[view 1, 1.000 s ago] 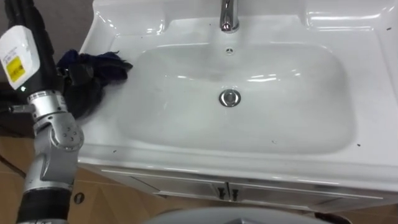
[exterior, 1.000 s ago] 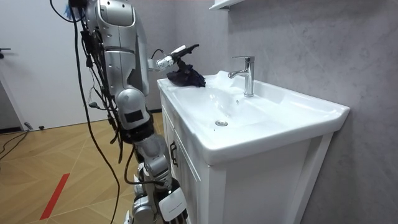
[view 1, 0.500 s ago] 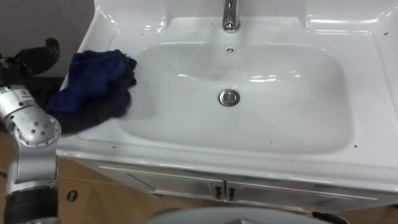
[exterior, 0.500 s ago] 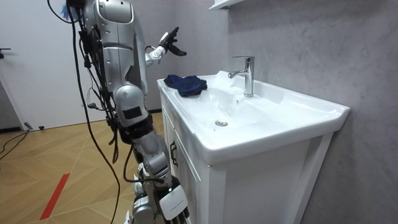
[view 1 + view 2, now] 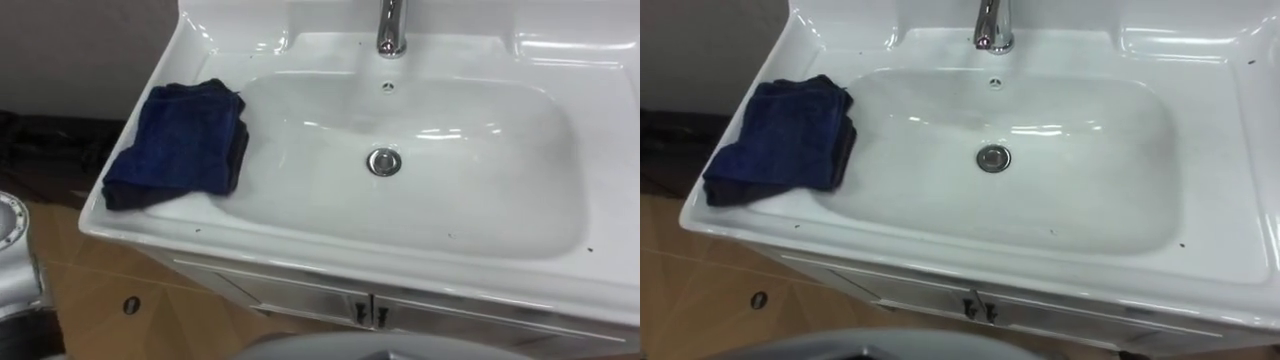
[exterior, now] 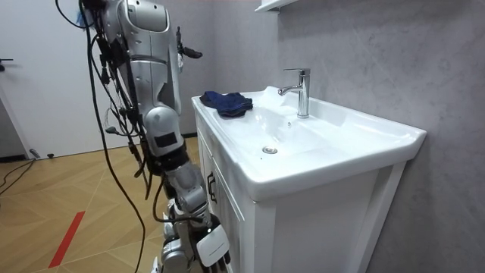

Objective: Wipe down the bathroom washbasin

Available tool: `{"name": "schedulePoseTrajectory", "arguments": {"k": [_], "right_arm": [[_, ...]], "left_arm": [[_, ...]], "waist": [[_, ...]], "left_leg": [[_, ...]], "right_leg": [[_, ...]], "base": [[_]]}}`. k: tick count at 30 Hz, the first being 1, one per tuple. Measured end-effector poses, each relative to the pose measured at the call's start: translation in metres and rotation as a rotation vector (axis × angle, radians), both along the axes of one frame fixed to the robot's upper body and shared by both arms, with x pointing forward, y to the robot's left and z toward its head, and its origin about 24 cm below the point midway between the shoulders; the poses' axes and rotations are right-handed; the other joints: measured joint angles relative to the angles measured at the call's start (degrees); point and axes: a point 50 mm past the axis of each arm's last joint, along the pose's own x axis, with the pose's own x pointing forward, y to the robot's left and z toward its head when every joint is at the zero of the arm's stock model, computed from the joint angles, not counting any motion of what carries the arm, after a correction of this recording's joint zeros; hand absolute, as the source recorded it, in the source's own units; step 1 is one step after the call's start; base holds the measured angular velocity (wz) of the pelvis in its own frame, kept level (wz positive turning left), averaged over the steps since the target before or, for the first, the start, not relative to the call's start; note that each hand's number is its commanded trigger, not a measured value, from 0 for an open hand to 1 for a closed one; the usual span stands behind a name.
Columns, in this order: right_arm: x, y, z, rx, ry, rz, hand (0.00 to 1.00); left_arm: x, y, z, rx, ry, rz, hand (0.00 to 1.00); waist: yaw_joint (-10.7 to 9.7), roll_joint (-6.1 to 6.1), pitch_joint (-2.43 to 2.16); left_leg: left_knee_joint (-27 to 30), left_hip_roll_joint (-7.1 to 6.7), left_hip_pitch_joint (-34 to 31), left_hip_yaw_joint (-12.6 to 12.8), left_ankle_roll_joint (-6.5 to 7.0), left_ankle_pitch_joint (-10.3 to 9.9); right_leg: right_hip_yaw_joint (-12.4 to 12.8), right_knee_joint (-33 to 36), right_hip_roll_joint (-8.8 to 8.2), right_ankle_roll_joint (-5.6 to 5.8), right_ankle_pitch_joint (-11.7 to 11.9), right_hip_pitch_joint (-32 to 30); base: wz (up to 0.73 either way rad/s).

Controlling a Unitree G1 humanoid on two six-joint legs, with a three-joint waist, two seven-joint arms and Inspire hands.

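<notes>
A dark blue cloth (image 5: 183,144) lies folded on the left rim of the white basin (image 5: 430,225), one edge hanging a little over the bowl's slope. No hand touches it. In the room view the cloth (image 6: 226,102) rests on the basin corner nearest the robot. My left hand (image 6: 189,52) is raised beside the chest, well back from the cloth, with its fingers straight and holding nothing. My right hand (image 6: 203,250) hangs low beside the cabinet front. I stand at the basin's front.
A chrome tap (image 5: 391,30) rises at the back of the basin, above the drain (image 5: 384,161) in the middle of the bowl. Cabinet doors with small handles (image 5: 366,312) sit under the front edge. Wood floor (image 6: 68,197) lies behind me.
My left hand let go of the cloth and drew back from the basin up to my chest. The cloth now lies flat on the left rim. The head camera shifted slightly.
</notes>
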Motion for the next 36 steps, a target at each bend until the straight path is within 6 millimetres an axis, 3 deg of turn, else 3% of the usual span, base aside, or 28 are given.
{"name": "schedulePoseTrajectory", "arguments": {"k": [6, 10, 12, 16, 18, 21, 24, 30, 36], "right_arm": [[0.006, 0.001, 0.001, 0.005, -0.014, 0.007, 0.00], [0.001, 0.001, 0.000, 0.019, 0.012, 0.000, 0.00], [-0.004, 0.003, 0.000, 0.032, 0.034, 0.002, 0.00], [-0.003, 0.006, -0.002, 0.048, 0.047, 0.014, 0.00], [-0.002, 0.006, -0.002, 0.050, 0.048, 0.008, 0.00], [-0.002, 0.006, -0.002, 0.055, 0.060, 0.011, 0.00], [-0.002, 0.006, -0.002, 0.059, 0.069, 0.018, 0.00], [-0.003, 0.011, -0.004, 0.080, 0.098, 0.059, 0.00], [-0.003, 0.015, -0.006, 0.108, 0.136, 0.085, 0.00]], "left_arm": [[-0.042, 0.014, -0.058, -0.131, 0.234, 0.128, 0.00], [-0.066, 0.008, -0.091, -0.220, 0.366, 0.180, 0.00], [-0.088, -0.002, -0.121, -0.295, 0.517, 0.199, 0.00], [-0.131, -0.020, -0.163, -0.447, 0.738, 0.249, 0.00], [-0.167, -0.035, -0.185, -0.552, 0.915, 0.259, 0.00], [-0.205, -0.052, -0.200, -0.679, 1.070, 0.277, 0.00], [-0.226, -0.060, -0.206, -0.758, 1.147, 0.275, 0.00], [-0.221, -0.073, -0.215, -0.817, 1.226, 0.156, 0.00], [-0.193, -0.086, -0.226, -0.892, 1.275, -0.033, 0.00]], "waist": [[1.2, -0.96, -0.31], [2.0, -1.49, -0.26], [2.1, -1.64, -0.23], [2.2, -1.93, -0.12], [2.1, -2.20, 0.04], [2.3, -2.63, -0.09], [2.4, -3.21, -0.23], [2.4, -3.83, -0.15], [1.7, -4.68, -0.05]], "left_leg": [[-0.4, -0.48, -0.3, -0.8, 0.01, 0.0], [-0.4, -0.70, -0.4, -2.0, -0.02, -0.2], [-0.4, -0.85, -0.3, -2.7, 0.02, -0.2], [-0.3, -0.89, -0.4, -2.7, 0.03, -0.2], [-0.4, -0.96, -0.4, -2.6, 0.04, -0.2], [0.0, -1.19, -0.5, -2.5, 0.08, -0.2], [0.4, -1.28, -0.2, -2.8, 0.17, -0.2], [0.9, -1.79, -0.5, -3.9, 0.30, -0.2], [1.6, -1.85, -0.9, -4.0, 0.56, -0.5]], "right_leg": [[-0.7, 0.1, -0.18, 0.05, 0.0, 0.0], [-1.9, 0.8, -0.27, 0.06, 0.0, 0.1], [-2.5, 1.2, -0.34, 0.08, 0.0, 0.2], [-3.0, 0.9, -0.45, 0.10, 0.0, 0.2], [-3.1, 0.9, -0.54, 0.28, -0.1, 0.4], [-3.1, 0.4, -0.84, 0.29, -0.8, 0.4], [-3.5, 0.2, -0.87, 0.30, -0.8, 1.1], [-5.1, 0.0, -1.02, 0.56, -1.0, 1.9], [-5.9, -0.1, -1.28, 0.68, -1.0, 2.1]], "base": [[0.04], [0.17], [0.12], [-0.01], [0.00], [0.00], [0.07], [0.15], [0.04]]}}
